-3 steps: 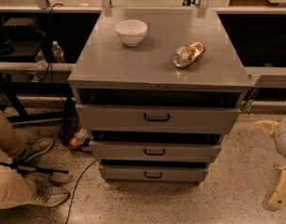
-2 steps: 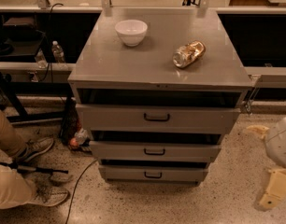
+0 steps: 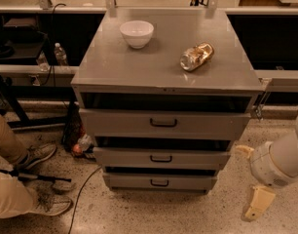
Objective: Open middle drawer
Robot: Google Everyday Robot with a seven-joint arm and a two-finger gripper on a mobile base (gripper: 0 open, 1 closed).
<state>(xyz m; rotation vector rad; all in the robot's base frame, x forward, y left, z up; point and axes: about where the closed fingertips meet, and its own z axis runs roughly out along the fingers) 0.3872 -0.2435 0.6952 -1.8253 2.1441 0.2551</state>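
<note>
While the squat grey metal cabinet (image 3: pixel 163 69) and everything on it look exactly as they did a second ago, the robot's white arm with its cream two-finger gripper (image 3: pixel 244 182) has come further in from the cabinet's right side and now hangs low beside its lower right corner, close to it but apart. Its jaws stand wide and hold nothing.

The middle drawer (image 3: pixel 124 157), a grey metal front with a small black loop handle (image 3: pixel 161 158), sits second of the three in the cabinet's face, below the taller top drawer (image 3: pixel 115 123) and above the narrow bottom drawer (image 3: pixel 124 181). It has not shifted, and nothing touches its handle. I judge this to be the approach: the gripper has yet to swing round to the cabinet's front and meet that loop before any pull can start.

On the cabinet's top stand a round white bowl (image 3: pixel 137 33) towards the back left and a shiny gold-and-silver can (image 3: pixel 196 56) lying on its side towards the right. No brand, label or writing can be read on the can, the drawers or the arm.
</note>
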